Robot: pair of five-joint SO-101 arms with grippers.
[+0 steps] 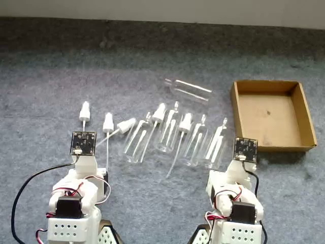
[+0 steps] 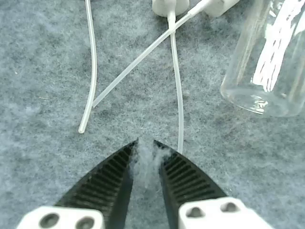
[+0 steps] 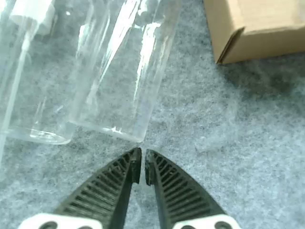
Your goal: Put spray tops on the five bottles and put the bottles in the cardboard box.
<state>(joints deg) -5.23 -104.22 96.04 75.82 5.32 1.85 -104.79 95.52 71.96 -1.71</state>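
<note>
1. Looking down on a grey felt table (image 1: 45, 76), with both arms sitting at its near edge.
2. Finding four clear bottles (image 1: 165, 137) lying side by side in a row ahead of the arms, bases toward them and necks pointing away.
3. Noting a fifth bottle (image 1: 188, 90) lying crosswise well beyond the row.
4. Counting five white spray tops (image 1: 107, 122): three lying on the felt ahead of the left arm, two lying among the row, perhaps leaning on the glass, though hard telling from above.
5. Seeing the cardboard box (image 1: 269, 119) sitting open side up beyond the right arm, near the row's end but not touching it.
6. Holding the left gripper (image 2: 145, 142) low over the felt, fingers parted by a narrow gap and gripping nothing, with thin dip tubes (image 2: 176, 86) crossing just ahead and one tube ending beside a fingertip.
7. Holding the right gripper (image 3: 142, 151) low, tips all but meeting, closed on nothing, just short of a bottle's base.
</note>
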